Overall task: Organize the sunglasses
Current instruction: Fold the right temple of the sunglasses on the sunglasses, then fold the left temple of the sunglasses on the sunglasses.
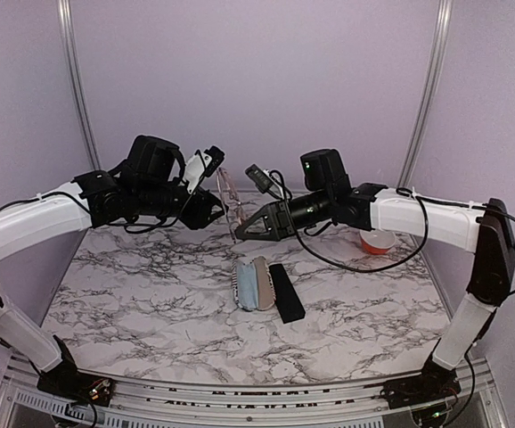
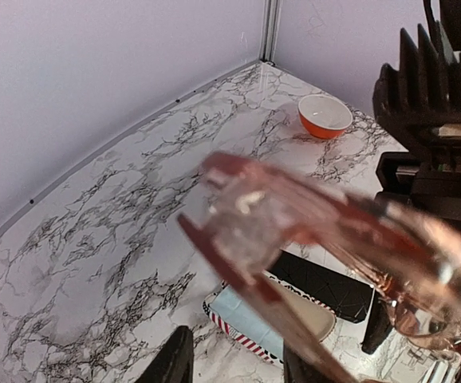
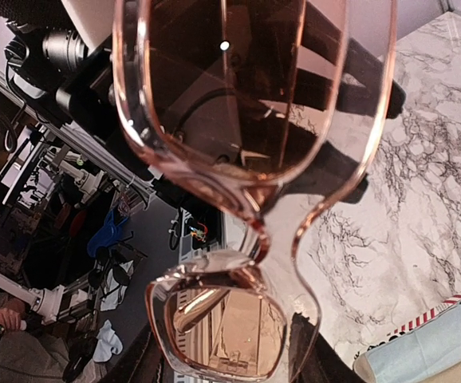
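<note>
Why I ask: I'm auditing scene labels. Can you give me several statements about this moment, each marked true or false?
1. The sunglasses lie on the table. False: they are up in the air, between the fingers of the right end effector.
2. The black case lies beside the striped case. True.
3. The orange bowl stands on the table's left side. False: it is at the far right.
4. The sunglasses' frame is clear and pinkish. True.
</note>
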Controlling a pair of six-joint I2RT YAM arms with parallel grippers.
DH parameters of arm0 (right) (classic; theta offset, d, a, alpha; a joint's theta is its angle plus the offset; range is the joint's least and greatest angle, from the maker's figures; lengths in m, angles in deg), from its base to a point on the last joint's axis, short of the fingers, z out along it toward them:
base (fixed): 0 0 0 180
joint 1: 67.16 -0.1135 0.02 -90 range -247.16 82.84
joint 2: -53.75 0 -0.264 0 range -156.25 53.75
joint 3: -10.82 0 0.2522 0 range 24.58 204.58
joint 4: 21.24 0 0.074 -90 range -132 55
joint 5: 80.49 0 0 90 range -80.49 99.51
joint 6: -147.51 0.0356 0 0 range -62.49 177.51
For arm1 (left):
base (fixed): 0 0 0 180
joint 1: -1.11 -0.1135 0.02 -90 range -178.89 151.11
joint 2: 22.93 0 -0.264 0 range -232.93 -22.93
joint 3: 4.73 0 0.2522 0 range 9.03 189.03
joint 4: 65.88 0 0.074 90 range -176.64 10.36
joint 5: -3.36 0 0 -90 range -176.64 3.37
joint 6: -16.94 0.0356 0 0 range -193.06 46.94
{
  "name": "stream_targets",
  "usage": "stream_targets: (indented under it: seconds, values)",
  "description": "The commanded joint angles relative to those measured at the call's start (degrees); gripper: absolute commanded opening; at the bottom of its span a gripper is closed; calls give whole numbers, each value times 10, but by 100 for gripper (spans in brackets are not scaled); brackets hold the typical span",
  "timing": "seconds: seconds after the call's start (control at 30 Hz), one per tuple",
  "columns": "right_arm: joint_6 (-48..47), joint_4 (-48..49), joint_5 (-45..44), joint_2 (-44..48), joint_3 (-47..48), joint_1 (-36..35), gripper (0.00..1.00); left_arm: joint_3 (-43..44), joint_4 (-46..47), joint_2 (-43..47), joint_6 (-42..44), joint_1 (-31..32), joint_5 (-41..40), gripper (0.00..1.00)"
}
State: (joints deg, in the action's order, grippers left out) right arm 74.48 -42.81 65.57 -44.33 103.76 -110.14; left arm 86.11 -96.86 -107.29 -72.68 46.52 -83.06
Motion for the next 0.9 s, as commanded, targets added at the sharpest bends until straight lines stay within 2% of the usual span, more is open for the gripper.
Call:
stream_targets:
  seconds: [0.0, 0.53, 0.87]
  values:
    - [5, 6, -7, -14, 31, -8, 34, 17, -11, -10, -2, 8, -14, 39]
    - [3, 1, -26, -24, 49, -13, 32, 15, -15, -11, 8, 14, -35, 39]
    - [-6, -9, -60, 30, 25, 15, 32, 9, -16, 9, 11, 8, -159, 42]
